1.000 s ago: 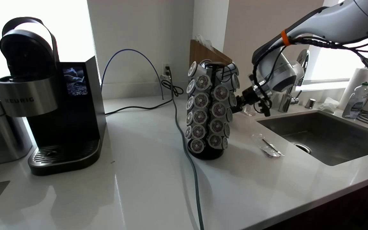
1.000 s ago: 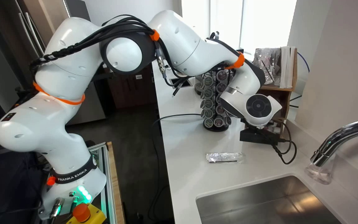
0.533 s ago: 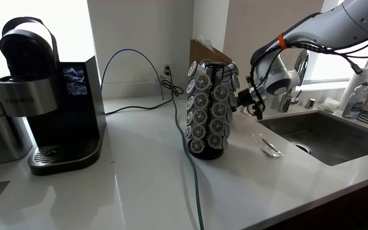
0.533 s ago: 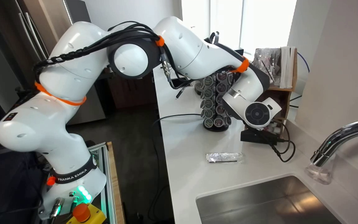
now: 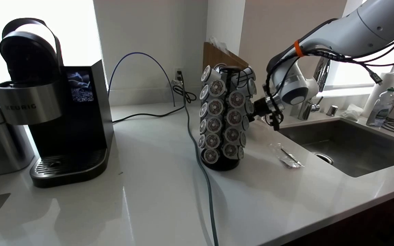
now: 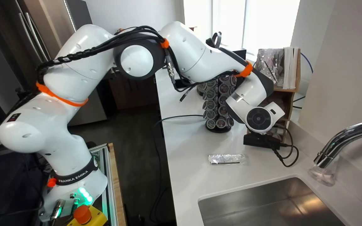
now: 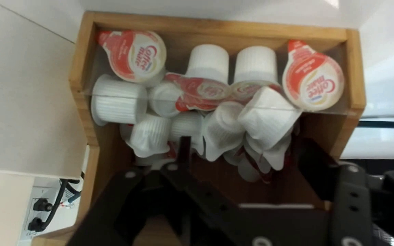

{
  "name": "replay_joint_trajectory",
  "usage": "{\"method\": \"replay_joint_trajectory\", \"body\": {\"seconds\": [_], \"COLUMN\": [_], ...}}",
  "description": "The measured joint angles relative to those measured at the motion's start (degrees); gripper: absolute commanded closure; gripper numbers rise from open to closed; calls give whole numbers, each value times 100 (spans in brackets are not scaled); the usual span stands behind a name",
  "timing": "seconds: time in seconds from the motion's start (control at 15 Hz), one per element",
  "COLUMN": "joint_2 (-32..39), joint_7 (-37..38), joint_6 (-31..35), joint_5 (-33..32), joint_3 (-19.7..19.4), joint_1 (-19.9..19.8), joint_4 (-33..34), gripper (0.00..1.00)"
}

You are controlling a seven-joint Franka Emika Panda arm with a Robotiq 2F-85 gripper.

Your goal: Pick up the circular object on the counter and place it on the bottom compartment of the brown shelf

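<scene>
The brown shelf [image 6: 298, 75] stands against the wall; its wooden side [image 5: 214, 56] shows behind the pod carousel. In the wrist view, which looks upside down, the shelf's wooden edge [image 7: 217, 25] frames the bottom compartment. A pile of creamer cups [image 7: 209, 61], some with round red-and-white lids [image 7: 145, 56], lies there behind a clear front panel. Which one is the circular object I cannot tell. My gripper [image 7: 246, 147] is open at the compartment's mouth, fingers [image 7: 184, 150] spread near the cups, holding nothing that I can see. In an exterior view the wrist hides it.
A carousel of coffee pods [image 5: 214, 107] stands close beside my gripper, also seen from behind as a pod carousel [image 6: 211, 103]. On the counter lies a plastic-wrapped packet [image 6: 227, 158]. Nearby are the sink [image 6: 250, 192], the faucet [image 6: 341, 141] and a coffee machine [image 5: 29, 106].
The arm has sunk a little and its wrist has tilted and shifted slightly toward the shelf. Carousel, packet and shelf have stayed in place.
</scene>
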Motion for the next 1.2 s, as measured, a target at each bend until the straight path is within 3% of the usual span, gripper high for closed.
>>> {"method": "replay_joint_trajectory", "body": {"seconds": [0.33, 0.6, 0.93, 1.2], "joint_2": [-223, -863, -1971, -2708], "joint_7": [196, 1102, 2987, 4679], "joint_6": [225, 944, 2167, 2204], "joint_5": [32, -235, -1484, -2920], "joint_3": [-365, -723, -1196, -2488], "joint_1": [206, 661, 1465, 2541], "joint_4": [-251, -1072, -2559, -3903], "gripper": [0, 0, 0, 0]}}
